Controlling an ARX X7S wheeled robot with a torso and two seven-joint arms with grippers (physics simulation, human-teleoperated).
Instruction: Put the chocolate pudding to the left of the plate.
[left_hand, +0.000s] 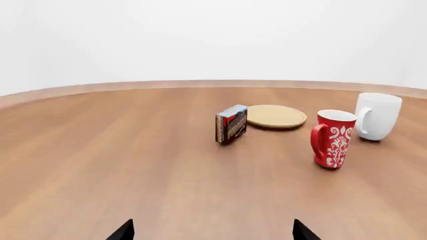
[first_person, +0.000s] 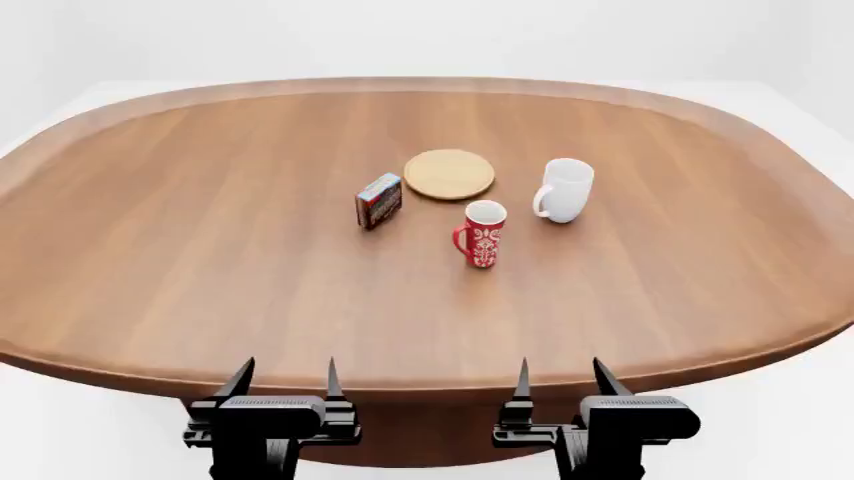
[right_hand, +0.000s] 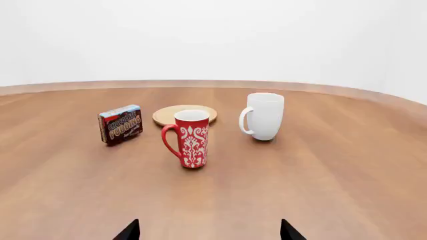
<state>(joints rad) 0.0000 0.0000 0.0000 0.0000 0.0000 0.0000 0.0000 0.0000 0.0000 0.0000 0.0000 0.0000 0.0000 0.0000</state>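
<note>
The chocolate pudding (first_person: 379, 200) is a small brown and red carton standing on edge on the table, just left and a little nearer than the plate (first_person: 449, 173), a flat tan wooden disc. Both also show in the left wrist view, pudding (left_hand: 231, 123) and plate (left_hand: 275, 116), and in the right wrist view, pudding (right_hand: 121, 124) and plate (right_hand: 181, 113). My left gripper (first_person: 284, 383) and right gripper (first_person: 559, 381) are open and empty, held off the table's near edge, far from the carton.
A red patterned mug (first_person: 482, 233) stands in front of the plate and a white mug (first_person: 565, 190) stands to its right. The oval wooden table (first_person: 200, 290) has a raised rim.
</note>
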